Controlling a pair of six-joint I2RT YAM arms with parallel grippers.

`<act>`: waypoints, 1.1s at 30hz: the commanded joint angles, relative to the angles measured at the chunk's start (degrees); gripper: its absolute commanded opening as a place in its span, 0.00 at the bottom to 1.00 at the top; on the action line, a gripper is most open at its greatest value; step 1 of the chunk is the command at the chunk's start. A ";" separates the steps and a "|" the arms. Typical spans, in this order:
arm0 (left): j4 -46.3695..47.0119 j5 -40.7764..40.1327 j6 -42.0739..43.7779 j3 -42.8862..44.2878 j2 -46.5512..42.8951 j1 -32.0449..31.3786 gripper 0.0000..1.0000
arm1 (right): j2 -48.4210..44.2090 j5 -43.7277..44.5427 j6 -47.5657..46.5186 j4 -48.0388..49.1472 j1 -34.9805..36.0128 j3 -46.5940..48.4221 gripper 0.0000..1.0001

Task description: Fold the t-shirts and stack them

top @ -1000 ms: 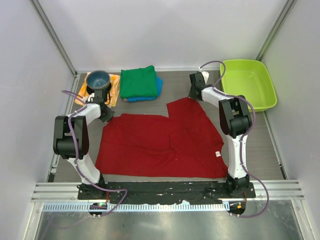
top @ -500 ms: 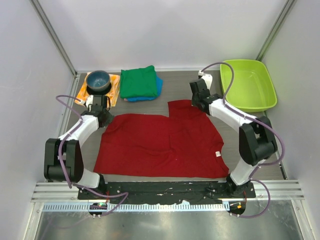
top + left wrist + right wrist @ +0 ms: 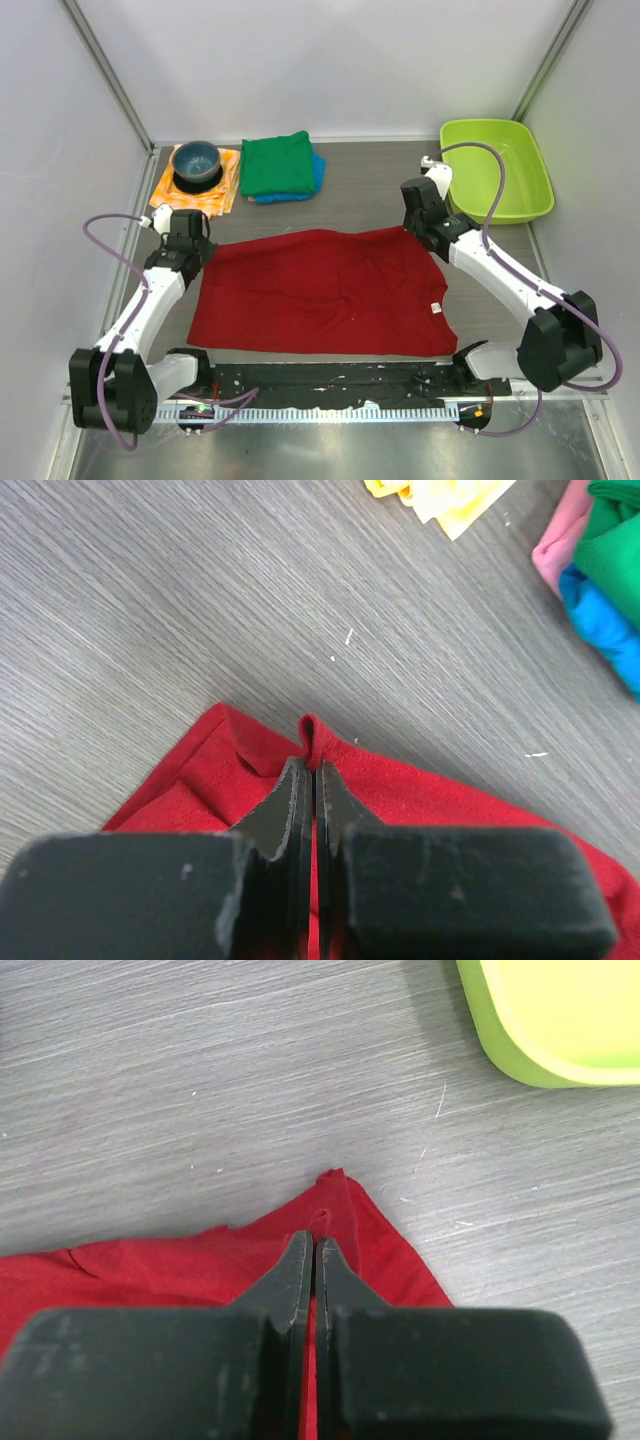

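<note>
A dark red t-shirt is spread across the middle of the table with its far edge held up off it. My left gripper is shut on a pinch of the shirt's far left corner. My right gripper is shut on a pinch of its far right corner. In both wrist views, the left gripper and the right gripper have cloth running between their closed fingers. A folded green t-shirt rests on a folded blue t-shirt at the back; the pile's green and blue edges show in the left wrist view.
A blue bowl stands on an orange checked cloth at the back left. A lime green tub sits at the back right, its rim just beyond the right gripper. A pink strip edges the folded pile.
Both grippers have come nearer and outward, still holding the red shirt's far corners. The jutting far right part is gone and the far edge now runs straight.
</note>
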 commanded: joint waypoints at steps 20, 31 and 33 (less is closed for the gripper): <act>-10.71 -3.32 -0.84 -7.87 -20.10 -0.34 0.00 | -27.82 4.44 12.81 -23.04 7.84 -7.08 0.01; -10.71 -3.58 -1.28 -8.93 -20.10 -0.34 0.00 | -34.34 0.12 22.91 -35.17 13.80 -9.11 0.01; -10.97 -3.85 -1.28 -8.93 -20.36 -0.34 0.00 | -35.21 0.82 25.11 -38.15 15.12 -9.10 0.01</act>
